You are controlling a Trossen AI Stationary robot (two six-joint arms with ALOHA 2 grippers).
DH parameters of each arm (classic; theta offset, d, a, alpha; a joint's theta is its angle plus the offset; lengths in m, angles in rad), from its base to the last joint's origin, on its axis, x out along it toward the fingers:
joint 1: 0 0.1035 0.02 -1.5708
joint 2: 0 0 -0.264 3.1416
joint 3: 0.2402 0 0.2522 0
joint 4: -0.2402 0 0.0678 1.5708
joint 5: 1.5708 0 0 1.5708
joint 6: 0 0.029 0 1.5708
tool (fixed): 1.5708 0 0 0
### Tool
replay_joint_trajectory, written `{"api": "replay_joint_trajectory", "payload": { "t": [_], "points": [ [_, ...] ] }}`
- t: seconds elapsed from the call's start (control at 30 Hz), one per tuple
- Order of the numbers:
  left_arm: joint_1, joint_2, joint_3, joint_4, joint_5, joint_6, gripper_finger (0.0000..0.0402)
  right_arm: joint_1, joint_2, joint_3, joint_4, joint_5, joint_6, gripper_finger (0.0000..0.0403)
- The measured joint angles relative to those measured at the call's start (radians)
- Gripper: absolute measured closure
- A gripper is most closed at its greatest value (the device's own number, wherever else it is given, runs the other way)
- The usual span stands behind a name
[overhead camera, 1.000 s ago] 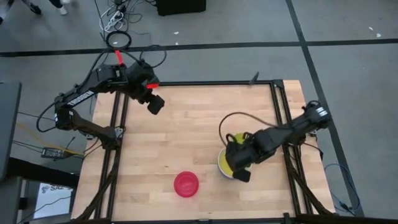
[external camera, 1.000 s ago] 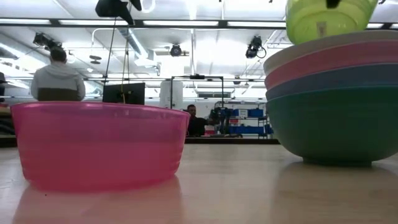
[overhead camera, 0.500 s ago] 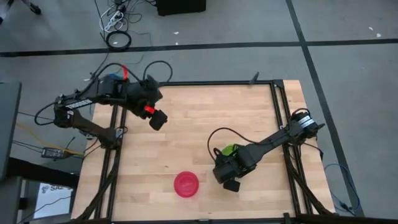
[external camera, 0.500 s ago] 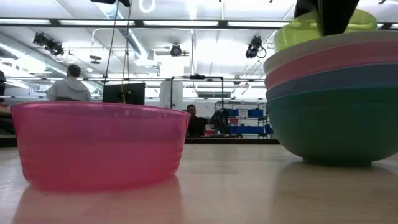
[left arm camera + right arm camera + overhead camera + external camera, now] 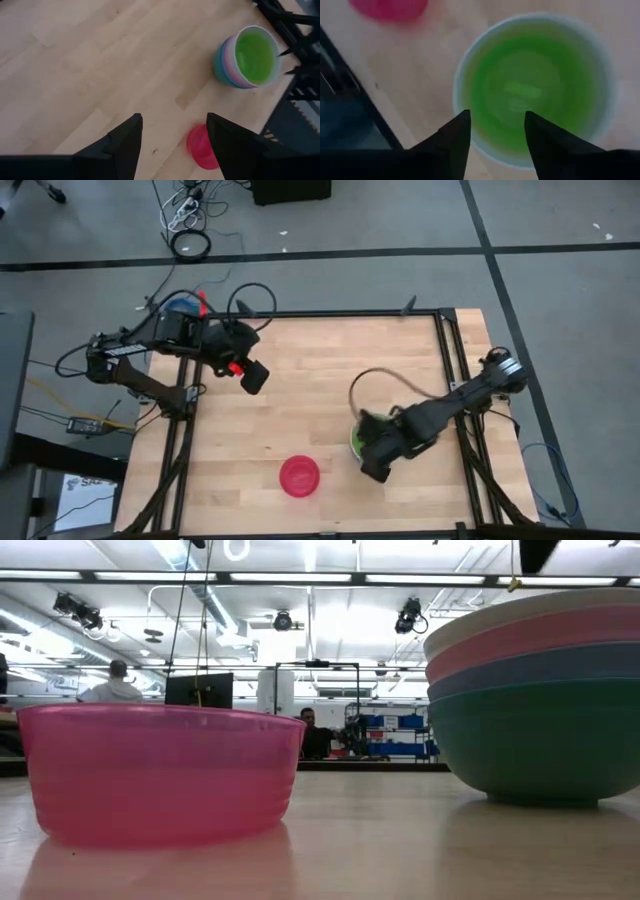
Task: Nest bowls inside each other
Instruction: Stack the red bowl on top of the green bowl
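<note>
Hovering our right end effector [image 5: 492, 145], fingers spread and empty, above the lime green bowl [image 5: 535, 95] nested in the stack [image 5: 247, 57], we risk clipping the rim; red bowl [image 5: 300, 476] sits apart on the counter [image 5: 300, 380].

stack of bowls [image 5: 535, 690] cut off at right edge, lime bowl inside hidden in low view
</note>
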Motion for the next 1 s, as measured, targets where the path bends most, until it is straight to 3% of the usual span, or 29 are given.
{"api": "replay_joint_trajectory", "payload": {
  "t": [0.17,0.3,0.53,0.77,1.0],
  "points": [
    [-0.045,0.004,-0.081,0.022,-0.012,-0.053,0.0173,0.036,-0.136,0.0,-0.1,0.2,0.248,0.0229],
    [-0.141,0.005,-0.265,0.123,0.001,-0.183,0.0173,0.062,-0.236,0.001,-0.156,0.306,0.414,0.0229],
    [-0.345,0.061,-0.6,0.744,0.058,-0.551,0.0174,0.067,-0.304,0.001,-0.168,0.367,0.462,0.0229],
    [-0.366,0.181,-0.651,0.771,0.144,-0.633,0.0189,0.044,-0.285,0.001,-0.169,0.367,0.412,0.0228],
    [-0.401,0.282,-0.651,0.809,0.156,-0.644,0.0195,0.025,-0.256,0.001,-0.162,0.328,0.37,0.0228]
  ]
}}
